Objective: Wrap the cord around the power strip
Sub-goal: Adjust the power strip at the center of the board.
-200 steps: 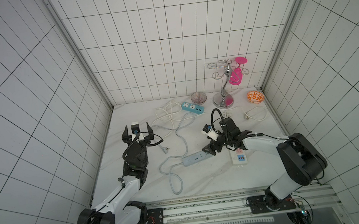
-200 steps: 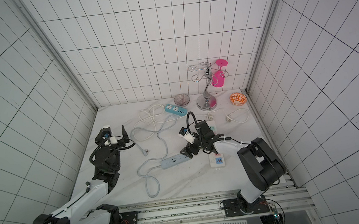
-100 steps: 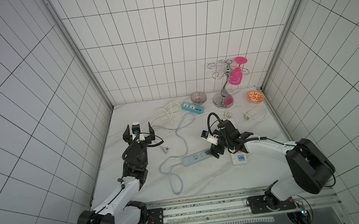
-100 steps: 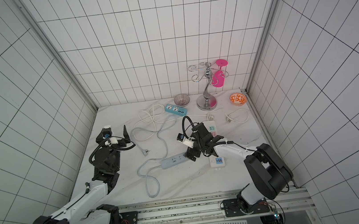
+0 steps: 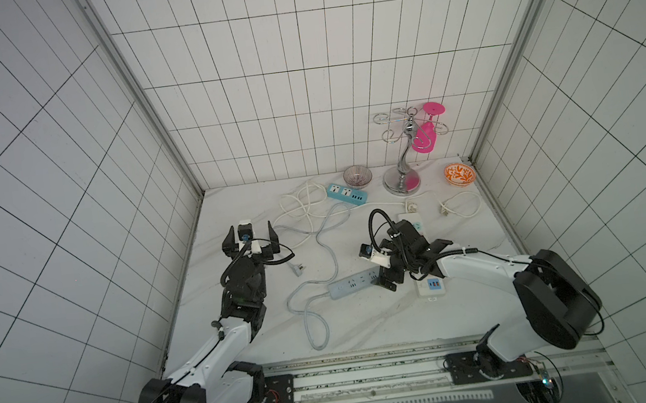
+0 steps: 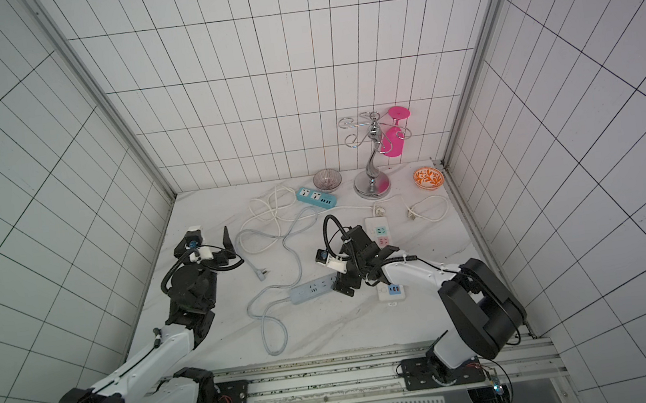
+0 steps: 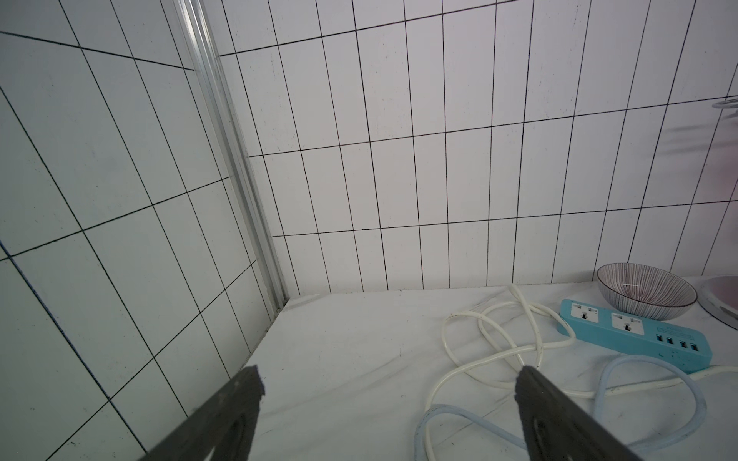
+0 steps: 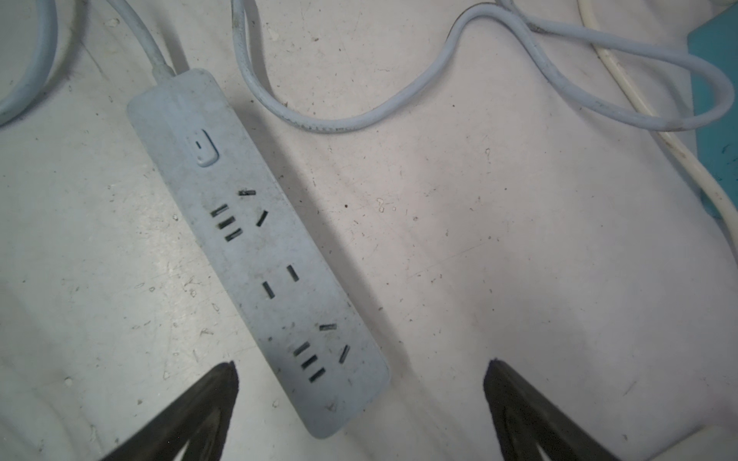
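Behind right gripper [image 5: 383, 278], power strip [image 5: 350, 285] end hidden, cord [image 8: 339, 127] loose

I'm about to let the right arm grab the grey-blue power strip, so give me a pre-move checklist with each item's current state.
1. Right gripper open: ok, jaws wide.
2. Power strip end between its fingers: ok, but skewed.
3. Left gripper open and empty: ok.
4. Cord clear of the white cord: not ok, they cross near the teal strip.
5. Plug lying free: ok.
6. Right gripper's height above the strip: low, a few cm.
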Robot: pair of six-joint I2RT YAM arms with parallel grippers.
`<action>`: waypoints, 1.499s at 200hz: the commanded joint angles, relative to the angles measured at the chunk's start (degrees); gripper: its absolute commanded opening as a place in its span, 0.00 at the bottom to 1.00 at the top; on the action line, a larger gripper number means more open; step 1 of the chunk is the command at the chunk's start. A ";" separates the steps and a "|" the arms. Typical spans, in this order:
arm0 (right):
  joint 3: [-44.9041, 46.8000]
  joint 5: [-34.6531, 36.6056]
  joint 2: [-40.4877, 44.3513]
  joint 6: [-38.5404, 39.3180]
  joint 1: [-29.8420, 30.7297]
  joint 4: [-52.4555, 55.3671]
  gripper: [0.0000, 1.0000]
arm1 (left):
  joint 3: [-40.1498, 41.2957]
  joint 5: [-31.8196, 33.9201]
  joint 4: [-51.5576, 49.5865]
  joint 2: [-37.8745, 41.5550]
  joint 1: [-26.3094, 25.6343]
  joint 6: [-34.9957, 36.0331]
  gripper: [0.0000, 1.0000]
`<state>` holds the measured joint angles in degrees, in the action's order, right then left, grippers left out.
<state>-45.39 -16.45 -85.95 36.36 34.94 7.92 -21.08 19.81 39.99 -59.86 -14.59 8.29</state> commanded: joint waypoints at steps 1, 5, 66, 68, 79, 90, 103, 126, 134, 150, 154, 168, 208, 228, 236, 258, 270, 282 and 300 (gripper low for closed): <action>-1.74 -1.19 -1.53 2.37 0.87 2.54 0.98 | 0.40 -0.48 -0.81 0.39 -0.18 -1.34 0.98; -1.80 -1.29 -1.77 2.40 0.92 2.55 0.98 | 0.41 -0.48 -0.86 0.44 -0.22 -1.48 0.98; -2.68 -0.03 -6.37 4.19 2.38 -0.10 0.98 | 0.55 -1.70 -1.59 1.76 -0.18 0.37 0.98; -2.69 0.04 -6.45 4.30 2.38 -0.23 0.98 | 0.52 -1.71 -1.63 1.72 -0.20 0.35 0.98; -2.94 0.51 -6.79 4.72 2.37 -0.98 0.98 | 0.52 -1.63 -1.75 1.59 -0.26 0.16 0.98; -2.99 0.64 -7.21 5.07 2.31 -1.96 0.98 | 0.52 -1.70 -1.93 1.43 -0.20 0.06 0.98; -3.42 0.02 -8.01 5.29 2.08 -2.36 0.98 | 0.43 -1.71 -1.90 1.16 -0.22 -0.08 0.98; -3.83 -1.87 -9.59 5.13 1.63 -2.93 0.97 | 0.50 -1.71 -1.98 0.94 -0.22 -0.12 0.98; -3.83 -2.62 -10.07 4.99 1.54 -3.31 0.97 | 0.43 -1.71 -1.93 0.84 -0.18 -0.12 0.98; -4.20 -3.08 -10.95 4.94 1.22 -3.79 0.95 | 0.44 -1.71 -2.02 0.71 -0.18 -0.07 0.98; -4.48 -3.34 -11.17 4.95 1.01 -3.50 0.95 | 0.43 -1.71 -2.06 0.70 -0.19 -0.10 0.98; -5.03 -4.63 -11.27 4.61 0.14 -2.66 0.92 | 0.43 -1.82 -2.02 0.73 -0.20 0.01 0.98; -5.86 -5.79 -11.37 3.60 0.23 2.99 0.83 | 0.47 -1.83 -2.11 1.35 -0.23 -0.02 0.98; -6.54 -5.70 -11.34 2.51 0.57 6.14 0.77 | 0.43 -2.10 -2.34 1.88 -0.24 -0.21 0.98; -6.40 -5.70 -11.04 2.03 0.76 6.63 0.74 | 0.56 -2.28 -2.36 2.15 -0.21 -0.12 0.98; -5.96 -5.66 -10.29 0.03 0.93 7.81 0.68 | 0.60 -2.56 -2.46 2.86 -0.31 0.17 0.98; -5.86 -5.48 -10.11 -1.37 1.19 8.61 0.64 | 0.69 -2.59 -2.46 3.03 -0.29 0.16 0.98; -5.79 -5.78 -9.77 -2.79 1.65 9.24 0.60 | 0.72 -2.67 -2.47 3.14 -0.41 0.10 0.98; -6.04 -6.00 -9.59 -5.41 2.06 9.40 0.58 | 0.78 -2.76 -2.53 3.23 -0.69 0.04 0.98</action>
<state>-48.36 -21.10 -95.92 35.40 35.92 11.77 -21.08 17.89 38.13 -57.39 -14.74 7.94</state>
